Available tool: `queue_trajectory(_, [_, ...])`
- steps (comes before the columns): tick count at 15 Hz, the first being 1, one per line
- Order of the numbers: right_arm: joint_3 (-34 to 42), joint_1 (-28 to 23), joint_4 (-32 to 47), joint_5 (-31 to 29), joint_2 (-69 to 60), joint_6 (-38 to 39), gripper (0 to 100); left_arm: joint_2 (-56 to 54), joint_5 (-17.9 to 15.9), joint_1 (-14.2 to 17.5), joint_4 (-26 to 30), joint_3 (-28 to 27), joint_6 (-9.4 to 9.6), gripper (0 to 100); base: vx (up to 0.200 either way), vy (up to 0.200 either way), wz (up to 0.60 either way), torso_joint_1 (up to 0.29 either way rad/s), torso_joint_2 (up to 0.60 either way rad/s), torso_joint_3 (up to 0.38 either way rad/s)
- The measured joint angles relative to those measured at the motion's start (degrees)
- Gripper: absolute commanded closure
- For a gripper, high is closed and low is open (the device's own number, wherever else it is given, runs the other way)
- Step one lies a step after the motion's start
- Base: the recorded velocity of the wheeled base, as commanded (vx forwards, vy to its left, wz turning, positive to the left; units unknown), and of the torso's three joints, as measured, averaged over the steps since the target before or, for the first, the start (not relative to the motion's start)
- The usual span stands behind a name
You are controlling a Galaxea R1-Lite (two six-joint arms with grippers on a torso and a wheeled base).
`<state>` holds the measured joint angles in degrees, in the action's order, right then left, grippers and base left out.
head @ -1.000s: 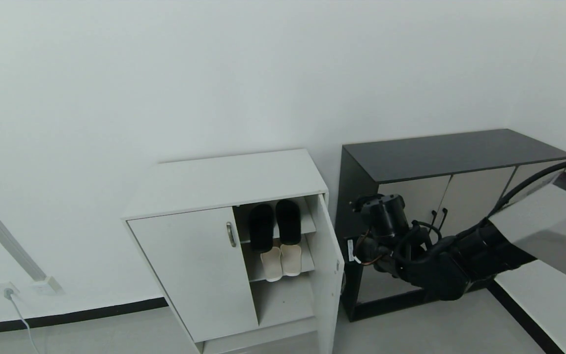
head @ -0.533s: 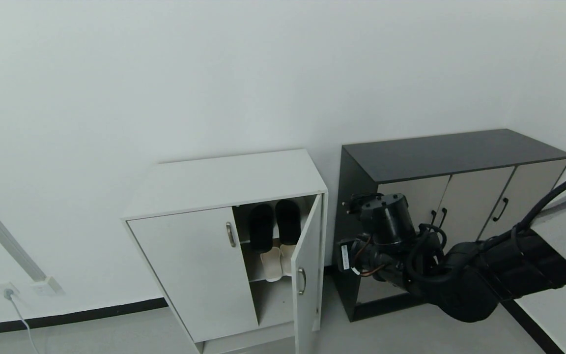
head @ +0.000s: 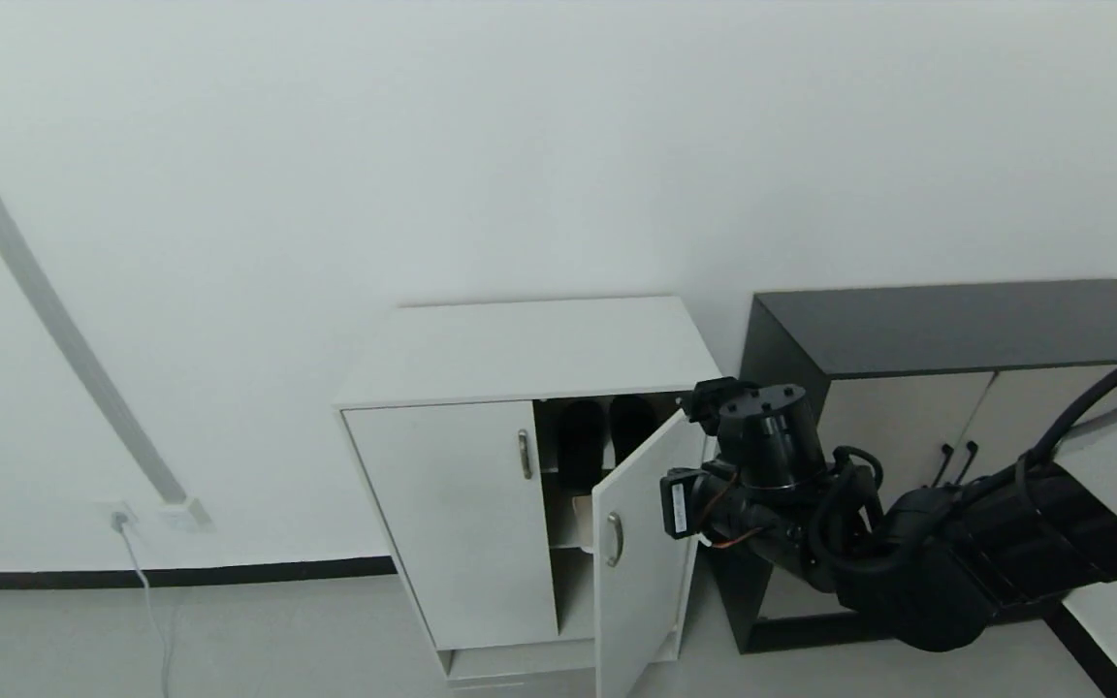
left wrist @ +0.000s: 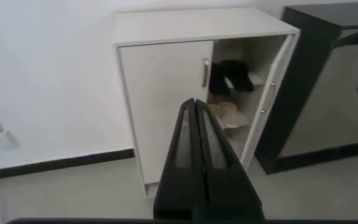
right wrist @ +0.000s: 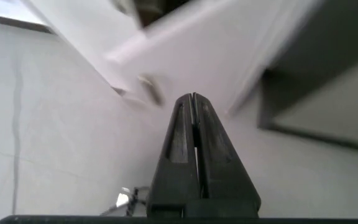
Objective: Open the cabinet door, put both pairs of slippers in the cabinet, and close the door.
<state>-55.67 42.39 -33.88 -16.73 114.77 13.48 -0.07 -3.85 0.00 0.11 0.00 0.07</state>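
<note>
The jaws of the left gripper are pressed together with nothing between them, and so are those of the right gripper; on each we see the two fingers meeting along a thin seam.

In the left wrist view the left gripper hangs in the air in front of the white cabinet, pointing towards it and well apart from it. Past the tips of the right gripper we see the right door and its handle, both blurred; we cannot tell whether the gripper touches the panel. In the head view the right arm comes in from the right, with its wrist just beside the upper, hinge-side corner of the right door.

That door stands partly open, swung out from the cabinet's front. Through the gap we see the black slippers side by side on the upper shelf, and the beige slippers on the shelf below them. Both pairs are inside the cabinet. The left door is shut.

A dark cabinet stands just beside the white one, on its right, against the same wall. Low on the wall to the left, a cable hangs from a socket down to the floor.
</note>
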Motion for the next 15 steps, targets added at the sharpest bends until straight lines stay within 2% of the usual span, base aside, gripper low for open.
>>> queue_trajectory(4, [5.0,-0.6,-6.5,5.8,-0.1,-2.4,100,0.0,0.0,0.0,0.0,0.0,0.02,100,0.000,0.000,0.00,0.000,0.00,0.000])
queue_trajectory(8, [17.0,-1.7,-22.8,11.5,-0.5,-5.8,100,0.0,0.0,0.0,0.0,0.0,0.09,100,0.000,0.000,0.00,0.000,0.00,0.000])
queue_trajectory(11, [26.8,-1.7,-32.9,13.3,-0.7,-8.0,100,0.0,-0.1,0.0,0.0,0.0,0.11,100,0.200,0.000,0.00,-0.004,0.00,0.004])
queue_trajectory(15, [35.5,-1.4,-36.6,14.3,-1.5,-9.5,100,0.0,-0.1,0.0,0.0,0.0,0.09,100,0.200,0.000,0.00,0.010,0.01,0.005])
